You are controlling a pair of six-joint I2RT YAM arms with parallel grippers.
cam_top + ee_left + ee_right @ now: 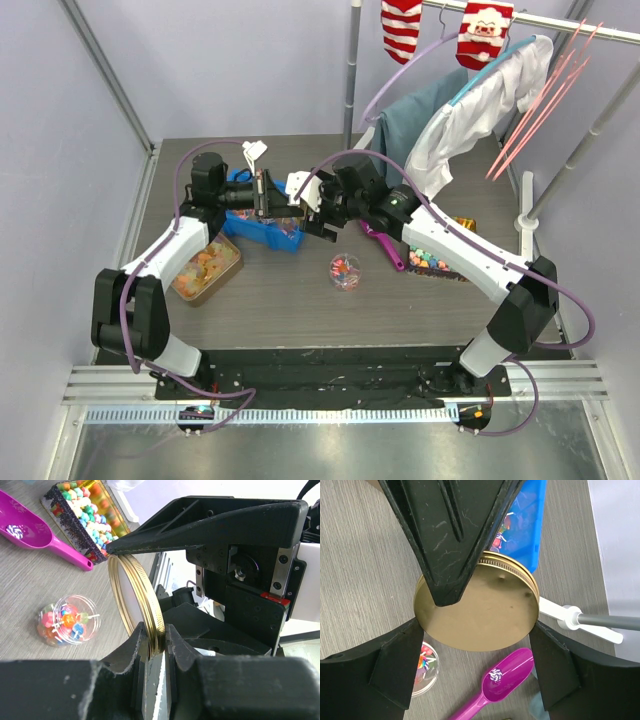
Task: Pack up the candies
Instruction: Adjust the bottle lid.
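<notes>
Left hand (156, 652) is seen clenched on gold lid (135, 595) rim; lid is flanked by spread right hand (475, 652); candies (346, 270) sit lower, nearer right hand.

Mid-table, both grippers meet above the blue bin (245, 228). The left gripper (156, 650) clamps the gold lid (485, 610) by its rim. The right gripper (476, 630) straddles the lid with fingers at its edge; contact cannot be determined. There is no passage between them.

Nearer the bases, bare table (280, 300) lies open between the tin (228, 272) and the small jar (346, 271). Right of the jar, the purple scoop (385, 247) and the tray of sweets (430, 272) obstruct. Hanging clothes (470, 120) crowd the rear right.
</notes>
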